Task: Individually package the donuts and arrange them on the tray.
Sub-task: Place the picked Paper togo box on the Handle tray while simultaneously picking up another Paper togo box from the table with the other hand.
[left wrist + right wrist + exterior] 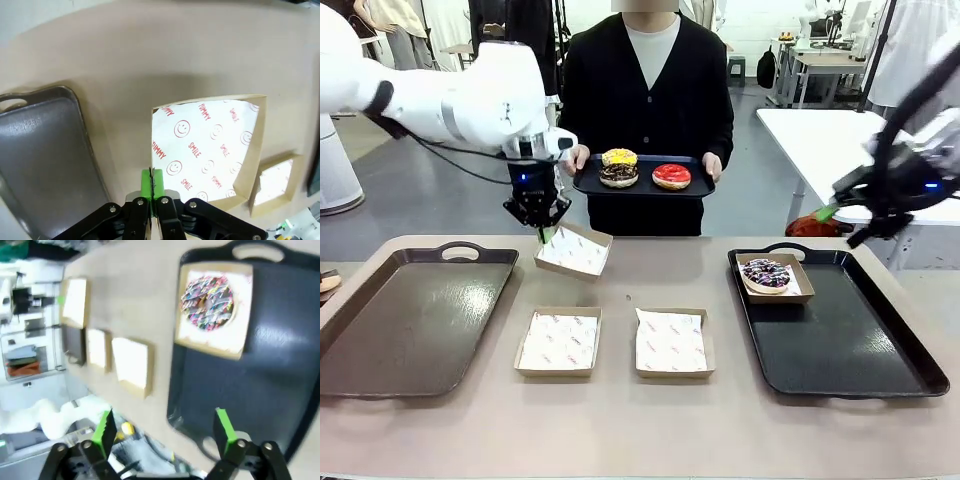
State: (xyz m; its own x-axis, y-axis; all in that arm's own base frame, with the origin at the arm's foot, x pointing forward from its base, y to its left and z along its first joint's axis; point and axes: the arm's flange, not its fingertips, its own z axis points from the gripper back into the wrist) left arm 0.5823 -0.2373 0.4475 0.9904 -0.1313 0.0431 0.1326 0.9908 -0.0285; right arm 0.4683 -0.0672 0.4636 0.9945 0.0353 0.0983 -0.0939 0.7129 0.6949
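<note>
Pinching the shallow brown cardboard box (254,145) by the rim at its tips, our left claw (151,182) is clamped shut; we should keep the box level. Our right claw (165,427) gapes wide, empty.

On the tan counter (620,430) one paper-lined cardboard box (558,341) lies just beside a second box (671,341), a third box (574,250) tilted behind, a brownish tray (410,320) at left.

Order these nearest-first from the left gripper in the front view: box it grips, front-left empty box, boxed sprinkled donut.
1. The gripped box, in the left gripper.
2. The front-left empty box, beside the left tray.
3. The sprinkled donut, boxed on the right tray.
</note>
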